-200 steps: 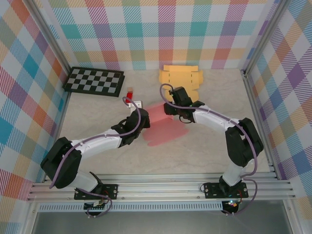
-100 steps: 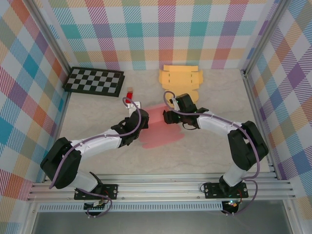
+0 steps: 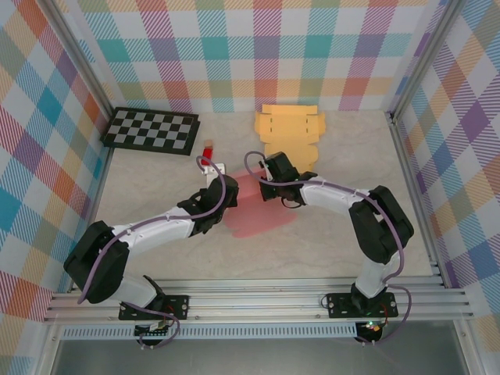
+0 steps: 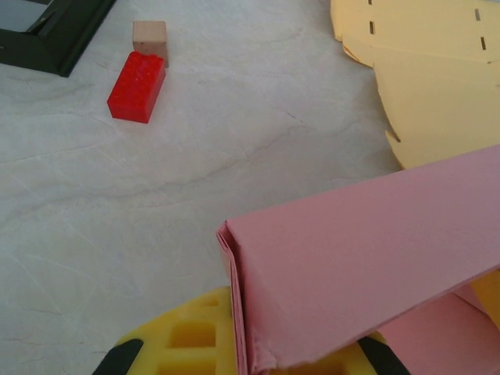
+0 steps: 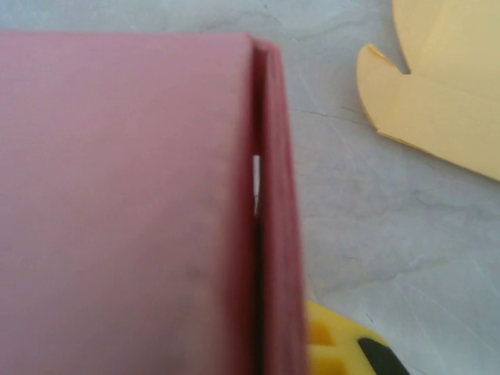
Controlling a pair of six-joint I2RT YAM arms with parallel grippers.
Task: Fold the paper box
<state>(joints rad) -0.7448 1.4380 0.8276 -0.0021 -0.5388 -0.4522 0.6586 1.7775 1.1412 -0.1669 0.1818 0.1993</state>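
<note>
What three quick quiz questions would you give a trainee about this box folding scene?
1. True or false: the red brick lies beside a wooden block.
2. Multiple choice: the left claw and right claw are each shut on a box. What colour is it? A pink, B blue, C green.
3. Fill in: the checkerboard lies in the table's far ____ corner.
Key: 1 true; 2 A; 3 left.
</note>
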